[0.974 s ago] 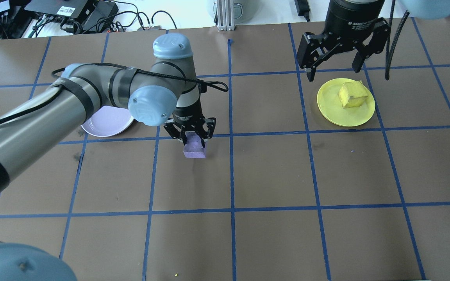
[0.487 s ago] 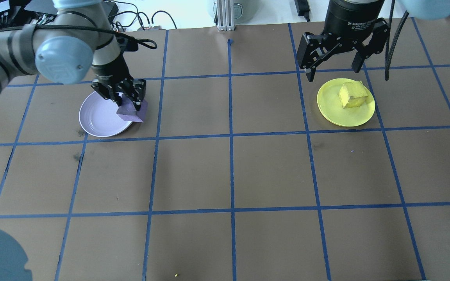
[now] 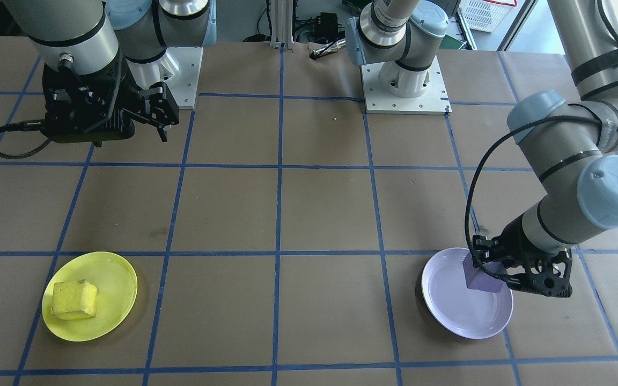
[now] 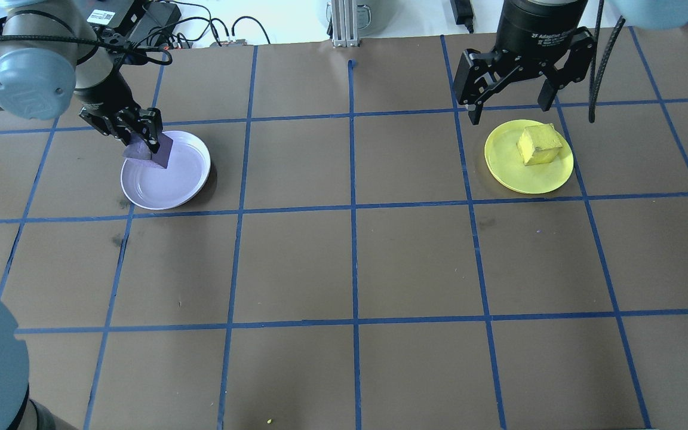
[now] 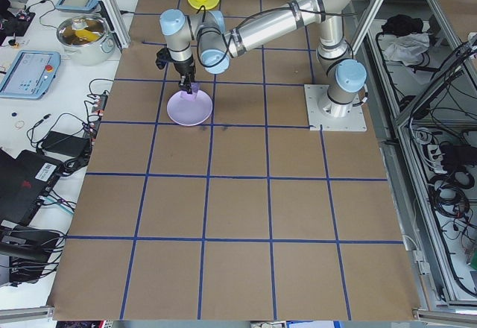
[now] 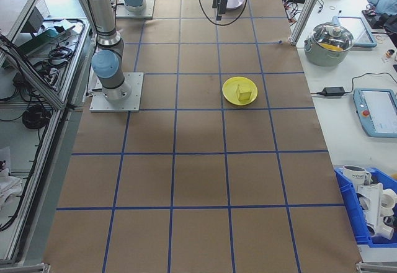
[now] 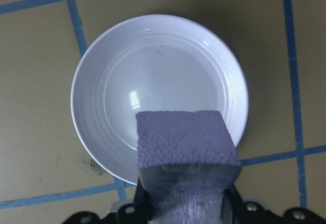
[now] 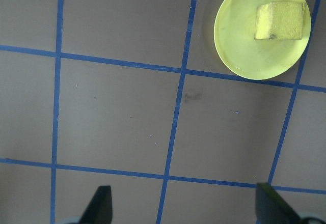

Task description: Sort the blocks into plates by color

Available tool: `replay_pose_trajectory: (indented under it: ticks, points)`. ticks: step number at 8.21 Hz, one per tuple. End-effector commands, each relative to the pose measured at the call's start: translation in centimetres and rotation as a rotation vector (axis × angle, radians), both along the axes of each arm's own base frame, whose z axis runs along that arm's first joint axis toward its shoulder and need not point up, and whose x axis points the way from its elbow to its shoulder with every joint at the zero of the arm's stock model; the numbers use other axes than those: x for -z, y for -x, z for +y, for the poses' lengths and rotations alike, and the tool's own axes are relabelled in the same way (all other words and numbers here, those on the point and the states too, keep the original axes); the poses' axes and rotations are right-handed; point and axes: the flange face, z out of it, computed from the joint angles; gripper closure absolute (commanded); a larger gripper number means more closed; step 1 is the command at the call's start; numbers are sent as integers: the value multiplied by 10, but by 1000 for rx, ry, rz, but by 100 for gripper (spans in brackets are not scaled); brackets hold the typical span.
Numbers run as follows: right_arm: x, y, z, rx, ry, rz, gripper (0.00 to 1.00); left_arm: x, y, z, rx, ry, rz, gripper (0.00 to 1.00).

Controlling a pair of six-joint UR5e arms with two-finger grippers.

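Overhead exterior shows the left end effector (image 4: 141,138) clamped on the purple block (image 4: 151,153), a rough, foam-like cube with a pitted surface, held over the far left rim of the lavender plate (image 4: 177,185). The left wrist-mounted view looks straight down past the block (image 7: 186,152) onto the plate (image 7: 102,81): round, shallow, glossy, with faint concentric rings and a bright reflection near its middle. The cube does not touch the plate.

Across the bench (image 4: 415,263), a matte brown surface crossed by blue tape lines in a square grid, the yellow block (image 4: 538,144) sits on the yellow plate (image 4: 514,176), off-centre toward its far right side. That cube is coarse and slightly uneven at the edges; the plate is smooth plastic. The right end effector (image 4: 511,104) hangs above bare table, clear of the plate, with its two black fingers spread wide, gripping nothing.
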Motion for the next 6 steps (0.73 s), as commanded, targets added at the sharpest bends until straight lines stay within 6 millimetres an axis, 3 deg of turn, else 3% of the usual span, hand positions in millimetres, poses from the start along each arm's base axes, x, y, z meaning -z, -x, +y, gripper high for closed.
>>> replay_pose_trajectory:
  ticks: [1,2,3,6]
  points:
    - [4,1,1,0,-4,2,0,45,-18,-21,2,16,-8,69]
    - [4,1,1,0,-4,2,0,45,-18,-21,0,13,-7,1]
    - [4,0,1,1,-2,0,0,40,-17,-18,-6,13,-7,0]
    - [4,1,1,0,-4,2,0,-3,-1,3,-79,-15,-3,0]
